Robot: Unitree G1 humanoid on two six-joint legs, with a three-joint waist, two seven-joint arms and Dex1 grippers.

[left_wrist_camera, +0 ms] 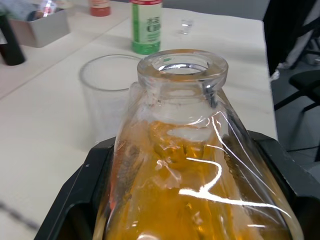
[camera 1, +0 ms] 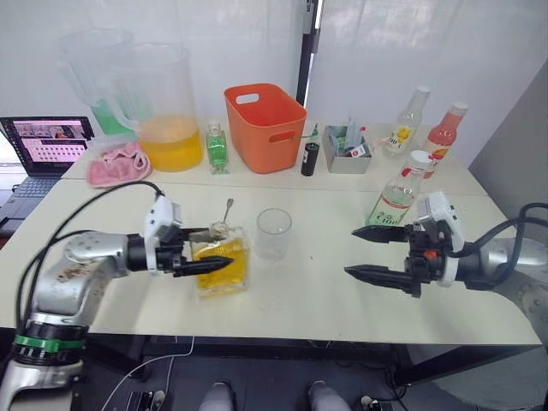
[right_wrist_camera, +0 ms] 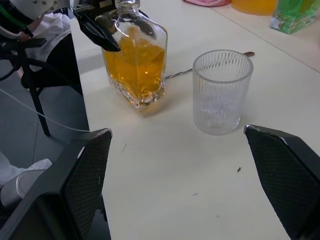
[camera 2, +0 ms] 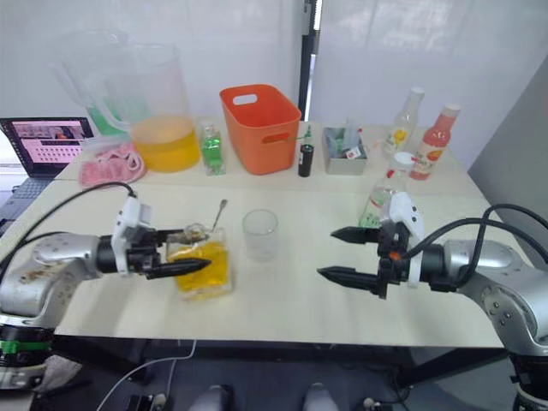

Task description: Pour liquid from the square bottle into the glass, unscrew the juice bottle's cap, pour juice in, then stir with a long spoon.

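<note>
with our left gripper (camera 1: pixel 199 249) clamped on the square bottle (camera 1: pixel 221 266) just beside the empty glass (camera 1: pixel 274 233), and our right gripper (camera 1: pixel 377 253) open and idle, we lift, tip the neck slowly over the rim.

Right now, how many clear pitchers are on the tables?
2, both at the back left: one holding orange liquid beside the pink cloth, and one with green contents partly hidden behind it. Others could be hidden.

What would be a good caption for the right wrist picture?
Open right gripper faces an empty glass; beyond, the left gripper clasps the square bottle.
</note>
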